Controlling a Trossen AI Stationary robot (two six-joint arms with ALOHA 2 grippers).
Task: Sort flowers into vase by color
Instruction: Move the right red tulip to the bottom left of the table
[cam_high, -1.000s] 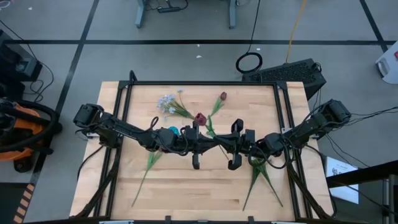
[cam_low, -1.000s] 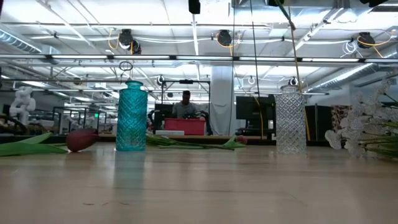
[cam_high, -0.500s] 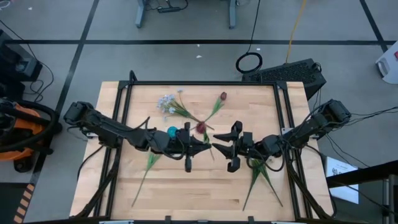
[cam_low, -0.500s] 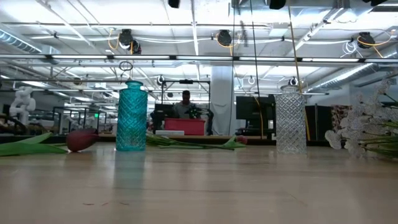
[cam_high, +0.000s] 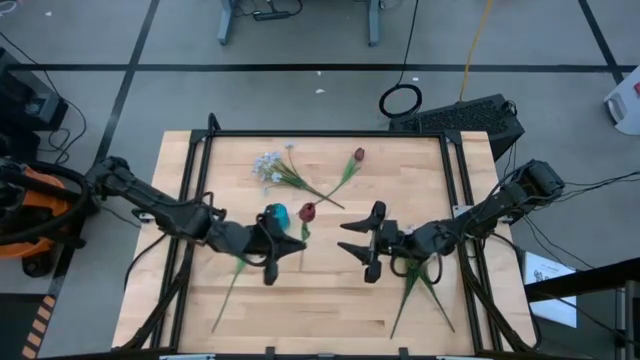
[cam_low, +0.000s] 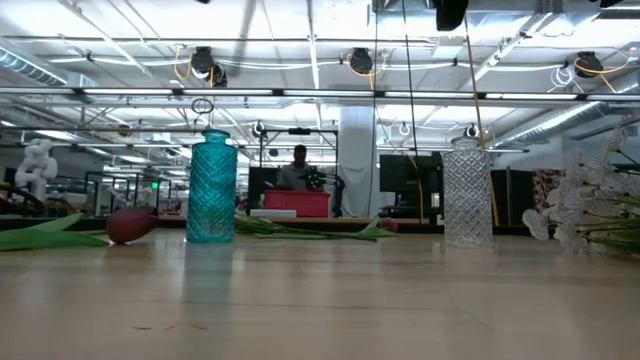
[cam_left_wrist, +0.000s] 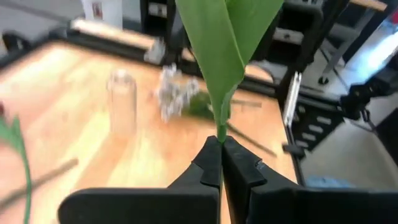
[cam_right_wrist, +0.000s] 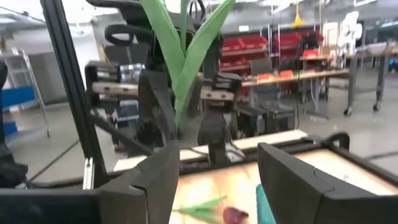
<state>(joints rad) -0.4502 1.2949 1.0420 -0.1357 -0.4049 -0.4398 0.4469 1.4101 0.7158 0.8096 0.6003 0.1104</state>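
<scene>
My left gripper (cam_high: 298, 243) (cam_left_wrist: 221, 149) is shut on a red flower, raised over the table's middle. Its dark red head (cam_high: 307, 211) shows beside the teal vase (cam_high: 276, 214) (cam_low: 212, 188). Its green leaves (cam_left_wrist: 217, 43) (cam_right_wrist: 181, 53) rise above the fingers. My right gripper (cam_high: 347, 238) (cam_right_wrist: 214, 180) stands open just right of it, level, with nothing between its fingers. The clear vase (cam_low: 468, 195) (cam_left_wrist: 121, 99) stands on the table. White flowers (cam_high: 270, 165) and another red flower (cam_high: 358, 155) lie at the far side. My left gripper pinches the red flower's thin green stem (cam_left_wrist: 221, 132) between its two fingers, just below where the leaves spread. The fingers come from the table's left, slanting slightly down, across the stem. The flower is lifted clear and stands up from the fingers, its head leaning toward the far edge.
A green stem (cam_high: 232, 280) lies on the table under the left arm, and more stems (cam_high: 418, 290) lie under the right arm. A black frame (cam_high: 320, 133) runs around the tabletop. Bare wood shows along the near edge (cam_high: 320, 320).
My right gripper has opened and let go of the red flower, staying almost in place. My left gripper, still shut on the stem, has drawn back toward the table's left and near edges and tipped upward. The flower's head has gone with it, toward the teal vase.
</scene>
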